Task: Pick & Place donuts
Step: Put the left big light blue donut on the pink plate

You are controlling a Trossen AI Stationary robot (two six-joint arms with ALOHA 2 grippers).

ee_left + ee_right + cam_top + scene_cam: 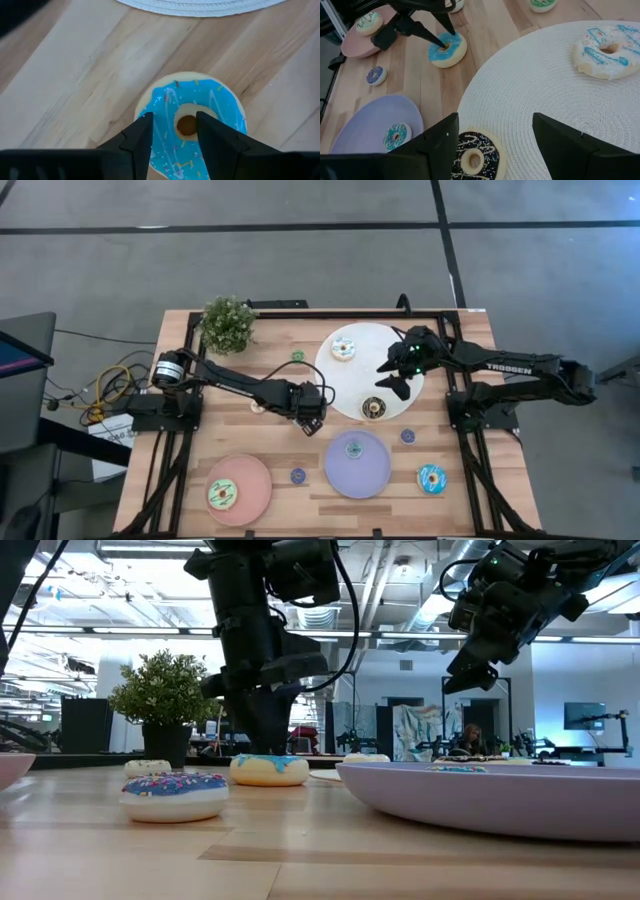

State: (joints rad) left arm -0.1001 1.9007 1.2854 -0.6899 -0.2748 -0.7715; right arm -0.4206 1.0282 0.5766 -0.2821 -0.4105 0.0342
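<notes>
The blue-iced donut (190,125) lies on the bench (75,85) just beside the white woven plate (200,6). In the left wrist view the left gripper (174,131) is seen with one of its fingers (212,132) at the donut's hole and the other on the icing, a gap between them; the high view hides this donut beneath the gripper. The right gripper (495,137), fingers wide apart, is shown above the white plate, off to one side of a chocolate-iced donut (475,156); a white donut with blue icing (607,50) lies farther along.

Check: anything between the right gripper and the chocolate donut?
Nothing. Right wrist view shows the right gripper open high above the white plate, off to one side of the chocolate donut.
</notes>
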